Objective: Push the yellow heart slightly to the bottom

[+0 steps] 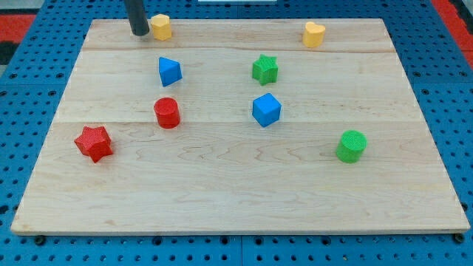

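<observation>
The yellow heart [314, 34] sits near the top edge of the wooden board [236, 185], right of centre. My tip [139, 32] rests at the top left of the board, just left of a yellow hexagonal block [161, 26] and almost touching it. The tip is far to the left of the yellow heart.
A blue triangular block [169, 71], a green star [264, 69], a red cylinder [167, 112], a blue cube [266, 109], a red star [93, 142] and a green cylinder [352, 145] lie spread over the board. A blue pegboard [29, 111] surrounds the board.
</observation>
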Robot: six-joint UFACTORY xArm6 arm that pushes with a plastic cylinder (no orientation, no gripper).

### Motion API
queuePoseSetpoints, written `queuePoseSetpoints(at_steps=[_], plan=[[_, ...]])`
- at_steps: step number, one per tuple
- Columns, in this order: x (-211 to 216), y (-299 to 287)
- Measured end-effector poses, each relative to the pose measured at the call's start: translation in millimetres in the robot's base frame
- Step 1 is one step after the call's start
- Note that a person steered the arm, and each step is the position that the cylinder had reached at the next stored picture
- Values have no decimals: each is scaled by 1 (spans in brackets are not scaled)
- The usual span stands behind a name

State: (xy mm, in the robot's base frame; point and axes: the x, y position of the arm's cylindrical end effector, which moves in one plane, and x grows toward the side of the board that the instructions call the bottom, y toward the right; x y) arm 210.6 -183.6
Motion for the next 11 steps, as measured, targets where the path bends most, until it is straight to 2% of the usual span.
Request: queuePoseSetpoints(at_steps=[1,3,4,5,6,7,8,9,11], plan=[[-15,25],[18,182],[-2,244],[-17,277],[27,319],[90,319],[89,320],[40,323],[32,342]])
